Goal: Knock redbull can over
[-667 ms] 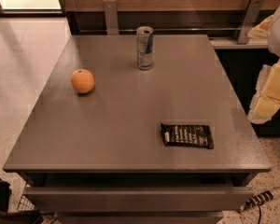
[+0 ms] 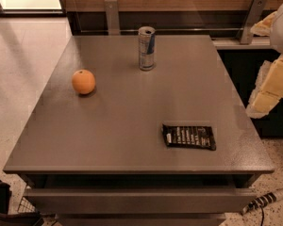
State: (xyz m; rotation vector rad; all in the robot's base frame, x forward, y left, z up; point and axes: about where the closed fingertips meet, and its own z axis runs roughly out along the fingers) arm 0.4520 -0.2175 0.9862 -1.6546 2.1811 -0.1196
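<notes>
The redbull can [image 2: 146, 48] stands upright at the far middle of the grey table [image 2: 122, 126]. It is slim and silver with blue panels and a pull-tab top. My gripper [image 2: 270, 89] shows as cream-coloured arm parts at the right edge of the view. It is off the table's right side, well right of the can and nearer than it, and touches nothing.
An orange [image 2: 83, 82] sits on the table's left side. A black snack packet [image 2: 189, 136] lies flat at the front right. A wooden wall with metal brackets [image 2: 112, 16] runs behind the table. A cable [image 2: 266, 200] lies on the floor at the lower right.
</notes>
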